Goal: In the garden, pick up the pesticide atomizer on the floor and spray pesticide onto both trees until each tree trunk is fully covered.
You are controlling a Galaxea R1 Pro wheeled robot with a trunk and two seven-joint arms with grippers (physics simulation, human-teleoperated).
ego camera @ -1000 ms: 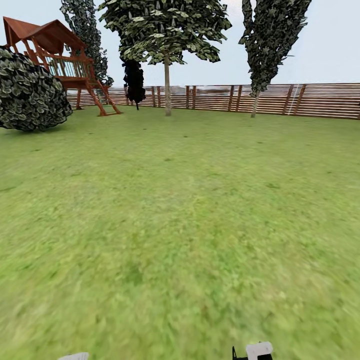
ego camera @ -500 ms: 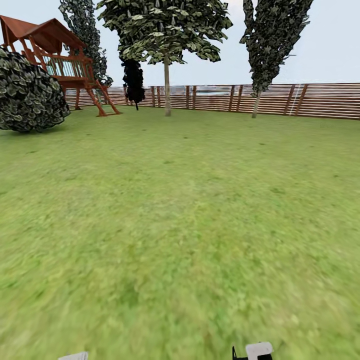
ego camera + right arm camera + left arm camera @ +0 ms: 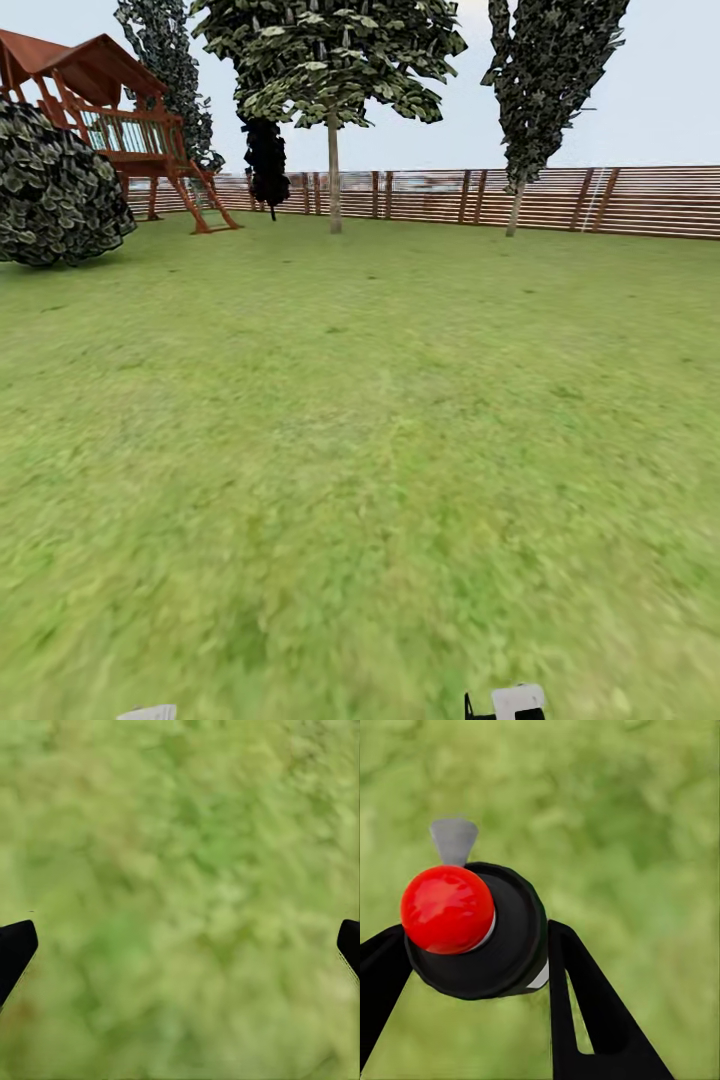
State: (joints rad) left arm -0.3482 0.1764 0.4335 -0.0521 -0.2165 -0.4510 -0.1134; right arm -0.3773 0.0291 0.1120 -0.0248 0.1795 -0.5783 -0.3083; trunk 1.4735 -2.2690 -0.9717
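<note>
The pesticide atomizer shows end-on in the left wrist view, a black round cap with a red dot and a grey nozzle. My left gripper is shut on it, one black finger on each side, above blurred grass. My right gripper is open with nothing between its fingers, also over grass. In the head view a tree with a straight pale tree trunk stands far ahead by the fence, across the garden lawn. The floor is in view.
A brown slat fence bounds the far side. A round dark bush and a red-brown wooden playset stand at far left. Dark cone-shaped trees rise by the fence. White arm parts show at the bottom edge.
The whole head view has shifted a little: bush and playset have slid left and the lawn has scrolled toward me, so the camera has moved. The arm parts at the bottom edge hold their place.
</note>
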